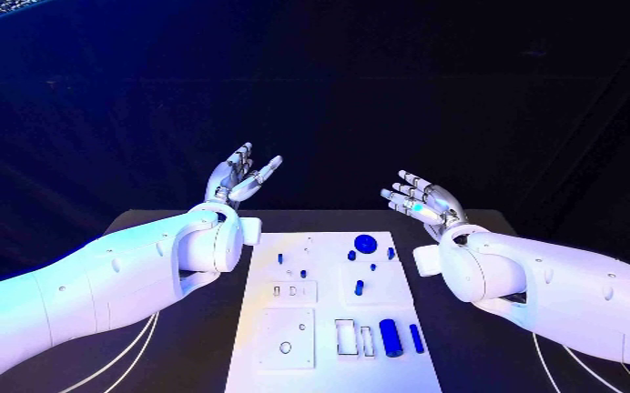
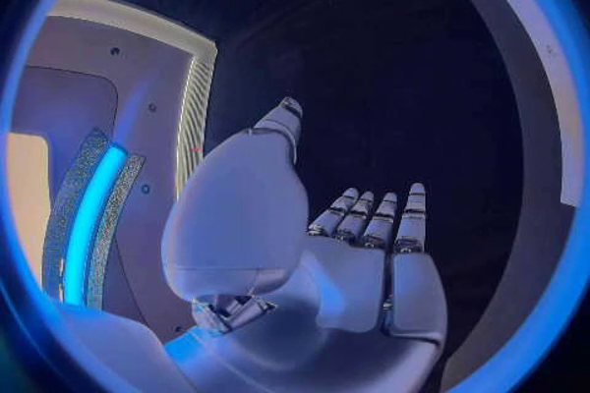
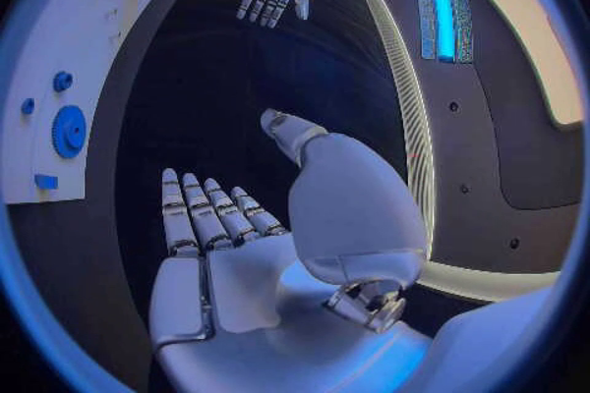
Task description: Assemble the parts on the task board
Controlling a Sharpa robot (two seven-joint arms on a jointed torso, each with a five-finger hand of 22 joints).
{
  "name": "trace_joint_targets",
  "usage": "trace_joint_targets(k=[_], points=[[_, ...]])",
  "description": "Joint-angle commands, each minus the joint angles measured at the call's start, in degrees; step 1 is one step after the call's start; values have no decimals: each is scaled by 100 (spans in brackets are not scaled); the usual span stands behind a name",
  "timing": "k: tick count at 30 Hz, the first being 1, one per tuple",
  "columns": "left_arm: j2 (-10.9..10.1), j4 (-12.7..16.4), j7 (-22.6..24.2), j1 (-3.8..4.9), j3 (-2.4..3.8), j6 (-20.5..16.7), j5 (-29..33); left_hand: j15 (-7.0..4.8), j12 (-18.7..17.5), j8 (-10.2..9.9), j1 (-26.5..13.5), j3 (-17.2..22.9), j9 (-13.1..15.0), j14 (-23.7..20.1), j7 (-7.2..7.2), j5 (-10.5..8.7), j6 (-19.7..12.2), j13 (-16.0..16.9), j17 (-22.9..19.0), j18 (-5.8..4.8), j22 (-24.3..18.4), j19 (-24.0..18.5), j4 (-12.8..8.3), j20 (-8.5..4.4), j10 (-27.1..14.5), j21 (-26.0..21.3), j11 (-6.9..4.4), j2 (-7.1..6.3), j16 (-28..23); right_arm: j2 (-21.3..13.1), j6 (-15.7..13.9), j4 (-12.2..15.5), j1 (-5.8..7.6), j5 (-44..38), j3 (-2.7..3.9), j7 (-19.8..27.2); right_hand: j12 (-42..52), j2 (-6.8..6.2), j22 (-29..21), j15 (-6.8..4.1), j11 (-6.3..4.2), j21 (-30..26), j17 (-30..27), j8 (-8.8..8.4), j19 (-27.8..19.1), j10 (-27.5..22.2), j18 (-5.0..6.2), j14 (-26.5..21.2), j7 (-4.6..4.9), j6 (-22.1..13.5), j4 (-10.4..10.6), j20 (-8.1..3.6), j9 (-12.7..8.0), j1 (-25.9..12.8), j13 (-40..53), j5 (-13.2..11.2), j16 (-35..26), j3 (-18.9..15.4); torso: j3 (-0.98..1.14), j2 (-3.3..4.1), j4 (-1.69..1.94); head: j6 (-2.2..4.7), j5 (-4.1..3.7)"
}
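Board-wise, we see the task board [image 1: 335, 316] lying mid-tabletop [image 1: 171, 229], long axis running away from us; blue parts [image 1: 389, 331] sit on it. Left hand [image 1: 240, 176] and right hand [image 1: 422, 197] hover empty, fingers apart.

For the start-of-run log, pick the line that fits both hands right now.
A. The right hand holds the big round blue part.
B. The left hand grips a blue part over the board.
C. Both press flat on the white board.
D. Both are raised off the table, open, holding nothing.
D: the left hand and right hand are lifted beyond the task board, fingers spread and holding nothing, and the round blue part lies on the board.
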Motion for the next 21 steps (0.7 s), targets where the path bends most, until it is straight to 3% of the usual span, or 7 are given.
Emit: trace_joint_targets(k=[1,3,6,11,14,16,21], points=[[14,-6,135,6,-1,371,-141,47,34,28,86,16,7,5,194,23,47,8,9,89,6,1,29,40,17,27,47,4,41,-8,747,-45,37,-304,-24,-257,84,-8,64,-10,38,134,72,106,394,392,142,474,937,318,-68,32,63,361,42,55,104,130,-1,0,-1,0,0],[14,-6,135,6,-1,371,-141,64,49,43,88,56,14,98,232,14,102,20,27,116,9,4,27,46,100,35,90,63,64,-10,784,-57,48,-315,-35,-270,120,-16,89,-51,10,199,125,167,576,702,186,862,931,564,-166,25,117,470,66,53,183,195,-1,0,-1,0,0],[-167,87,75,6,-7,479,-116,94,90,92,64,197,46,444,364,-9,317,52,85,155,28,124,14,65,418,72,248,236,136,-93,424,-194,109,-1790,-35,-300,191,-48,133,-155,-48,336,233,318,959,1430,284,1691,911,1143,-336,26,239,603,110,49,352,320,-28,34,-14,-130,-25],[-356,264,123,7,-8,584,-157,176,261,392,69,473,240,2074,648,-48,1470,162,317,91,233,1856,-16,74,1975,561,583,503,473,-81,253,-304,183,-2750,-33,-302,328,-138,236,-346,-202,681,371,654,2122,3124,487,2913,815,2383,-588,18,482,747,188,47,582,504,-6,104,-19,-129,-25],[-468,382,145,8,-7,610,-206,119,311,583,140,580,362,3540,660,-59,2178,212,562,173,325,3020,-31,67,3026,943,594,516,803,-72,225,-362,228,-3381,-31,-367,317,-196,249,-444,-290,803,395,802,2400,3521,579,3208,742,2976,-648,5,580,751,187,43,642,571,2,134,-18,-126,-41],[-546,469,147,9,-7,629,-244,63,457,818,194,645,504,3814,659,-65,2933,278,647,230,309,3262,-43,57,4010,1010,603,508,868,-66,251,-390,261,-3811,-30,-455,343,-236,290,-534,-371,946,430,937,2672,3804,616,3482,676,3439,-687,-53,658,767,196,39,731,602,9,159,-20,-124,-44],[-771,759,97,12,-6,710,-342,-188,452,1065,311,833,660,4661,594,-72,3583,296,1083,269,372,4148,-68,-162,4680,1373,418,423,1180,-21,442,-465,381,-4967,-28,-834,295,-336,432,-768,-556,1323,540,1056,3210,4420,600,4119,516,3873,-727,-313,692,767,186,5,929,521,35,259,-15,-105,-57]])
